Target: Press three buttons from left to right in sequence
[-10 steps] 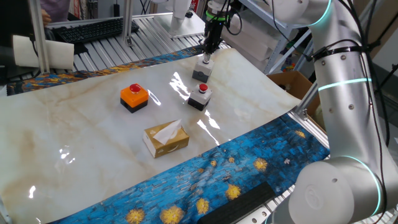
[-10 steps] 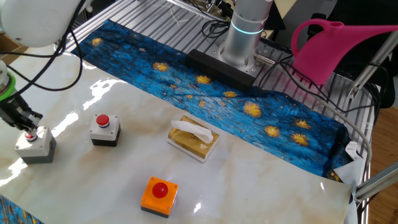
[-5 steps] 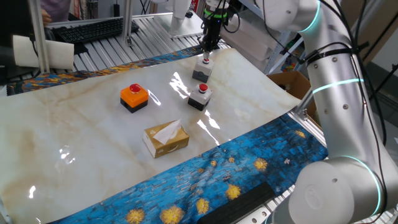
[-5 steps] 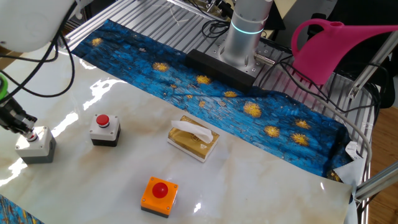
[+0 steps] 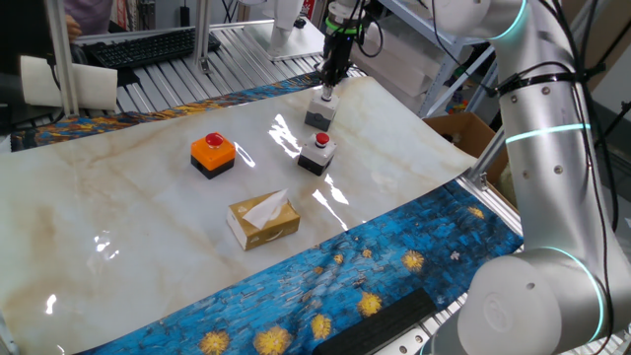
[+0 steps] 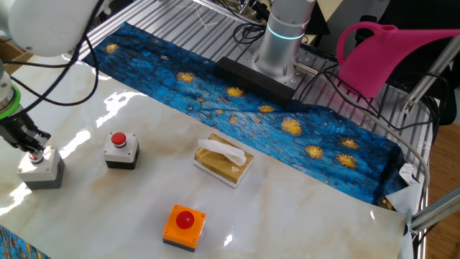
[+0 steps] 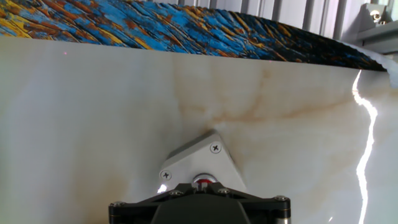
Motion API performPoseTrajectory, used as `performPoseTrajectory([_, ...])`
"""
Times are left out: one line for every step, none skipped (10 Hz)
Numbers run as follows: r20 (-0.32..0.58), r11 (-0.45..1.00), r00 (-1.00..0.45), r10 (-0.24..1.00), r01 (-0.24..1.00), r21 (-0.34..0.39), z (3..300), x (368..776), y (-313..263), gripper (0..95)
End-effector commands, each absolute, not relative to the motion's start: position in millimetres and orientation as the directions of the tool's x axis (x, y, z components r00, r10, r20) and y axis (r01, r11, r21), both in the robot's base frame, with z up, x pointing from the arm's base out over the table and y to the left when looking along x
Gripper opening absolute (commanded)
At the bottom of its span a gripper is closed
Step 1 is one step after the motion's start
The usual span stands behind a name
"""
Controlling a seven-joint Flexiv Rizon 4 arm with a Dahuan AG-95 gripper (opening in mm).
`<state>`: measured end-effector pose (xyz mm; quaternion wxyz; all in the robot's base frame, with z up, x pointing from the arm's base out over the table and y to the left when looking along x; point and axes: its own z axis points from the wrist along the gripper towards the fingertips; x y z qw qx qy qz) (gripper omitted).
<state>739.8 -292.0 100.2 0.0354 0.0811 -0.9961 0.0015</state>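
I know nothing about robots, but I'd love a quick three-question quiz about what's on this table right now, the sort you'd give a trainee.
1. True or false: the claw is at the orange button.
2. What lies between the orange button and the blue starry cloth in one fixed view?
A. a tissue box
B. a mug
C. a sponge
3. How many buttons on the table have red caps?

Key:
1. False. It is down over the far grey button, at the other end of the row from the orange one.
2. A.
3. Three: the orange one, the middle grey button and the far grey one.
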Motion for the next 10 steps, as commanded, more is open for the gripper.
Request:
performPoseTrajectory([0.073,0.985,-0.982,-0.174,-0.174,0.005,100,744,-294,0.0])
performPoseTrajectory([0.07,0.984,-0.982,-0.177,-0.177,0.003,100,744,-294,0.0])
performPoseTrajectory([0.062,0.983,-0.981,-0.184,-0.185,0.0,100,744,-294,0.0])
performPoseTrajectory([0.06,0.98,-0.979,-0.196,-0.197,-0.011,100,744,-294,0.0])
performPoseTrajectory([0.057,0.98,-0.978,-0.198,-0.199,-0.013,99,744,-294,0.0])
performPoseTrajectory([0.058,0.979,-0.978,-0.202,-0.203,-0.012,99,744,-295,0.0])
performPoseTrajectory([0.055,0.977,-0.976,-0.21,-0.211,-0.014,98,744,-295,0.0])
performPoseTrajectory([0.031,0.975,-0.975,-0.221,-0.221,-0.016,93,744,-295,0.0])
performPoseTrajectory([0.0,0.972,-0.972,-0.235,-0.235,-0.022,88,743,-295,0.0])
performPoseTrajectory([-0.025,0.97,-0.97,-0.241,-0.24,-0.029,82,743,-298,0.0])
